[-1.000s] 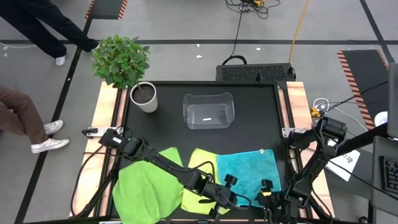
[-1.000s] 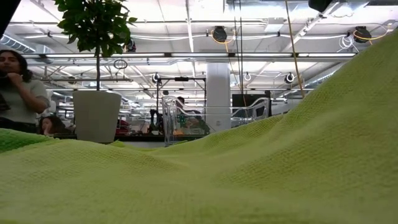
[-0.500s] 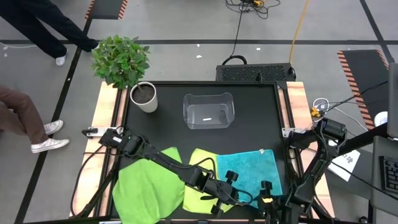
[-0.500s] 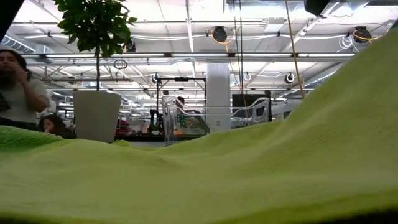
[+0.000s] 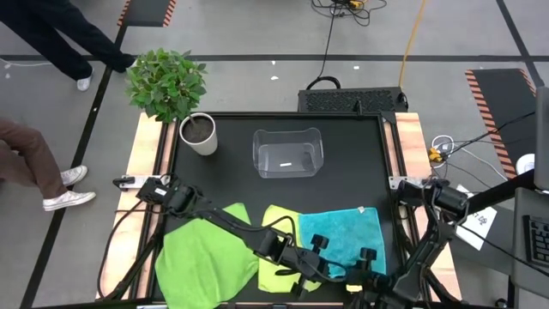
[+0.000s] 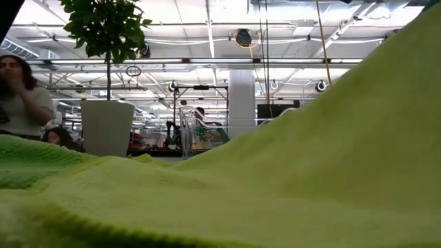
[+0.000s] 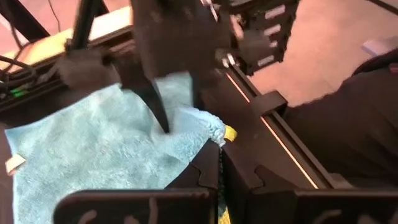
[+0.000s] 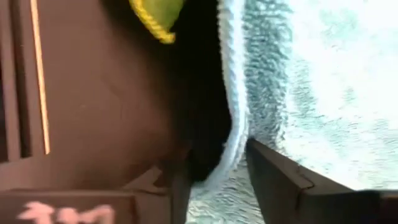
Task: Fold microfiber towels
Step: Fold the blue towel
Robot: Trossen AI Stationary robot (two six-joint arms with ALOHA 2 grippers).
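- Three microfiber towels are laid along the table's near edge in the high view: bright green towel (image 5: 204, 257) on the left, pale yellow-green towel (image 5: 279, 232) in the middle, turquoise towel (image 5: 343, 232) on the right. The pale one is overlapped on both sides.
- Left gripper (image 5: 310, 268) is seen low over the seam between pale and turquoise cloth. Its fingers (image 7: 208, 177) are shut tight, pressed together at the turquoise near edge w/ a bit of yellow hem beside them; whether any cloth is actually pinched can't be told.
- Right gripper (image 8: 214, 168) is set at the turquoise towel's near edge, close to the left gripper. Its fingers (image 8: 273, 168) are part open, w/ the towel's hem (image 8: 235, 124) lying in the gap; a firm hold isn't shown.
- Judged step: the turquoise near edge is being taken up for a fold.
- Risk: two layers could be caught together, since pale cloth is tucked right under that edge; the pale towel would then be dragged along.
- Risk: only hem is between the right fingers, so the edge may be lost when lifted.
- Risk: grippers are v. close, so contact btwn them is possible.
- Clear bin (image 5: 287, 153) and potted plant (image 5: 176, 94) are well apart at the far side.
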